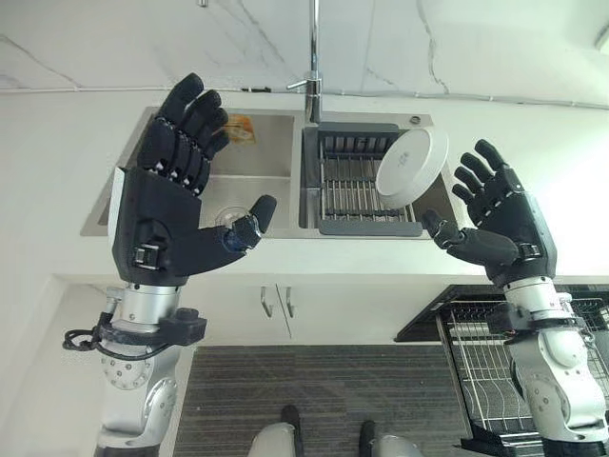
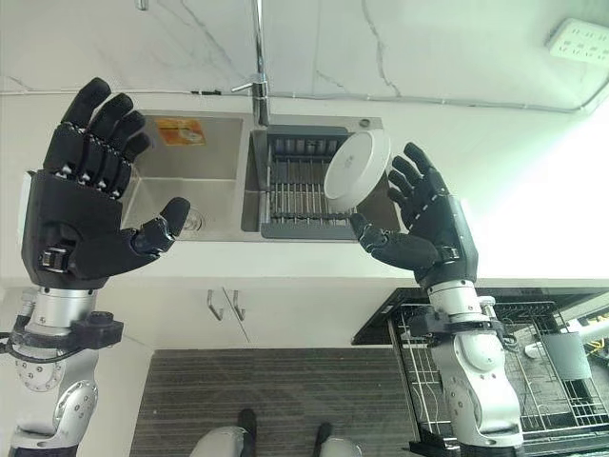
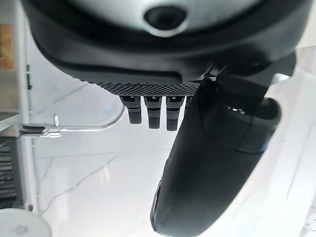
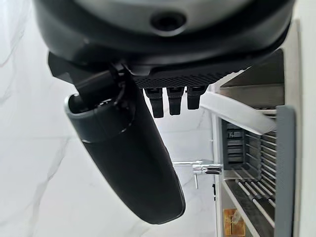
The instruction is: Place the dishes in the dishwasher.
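Item count: one white plate [image 1: 411, 166], standing tilted in one dark drying rack [image 1: 357, 195]. One double sink [image 1: 262, 152], comprising two basins. One tap [image 1: 312, 57]. One dishwasher basket [image 2: 533, 381], pulled out. Two cabinet handles [image 1: 276, 302]. Two hands: left hand [image 1: 166, 200] and right hand [image 1: 500, 224], both raised with fingers spread.

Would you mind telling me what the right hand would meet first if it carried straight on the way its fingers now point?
Probably the marbled wall behind the sink: the open right hand points level toward the wall, past the sink's right side, beside the plate's rim. Depth is unclear, but it should pass just right of the plate.
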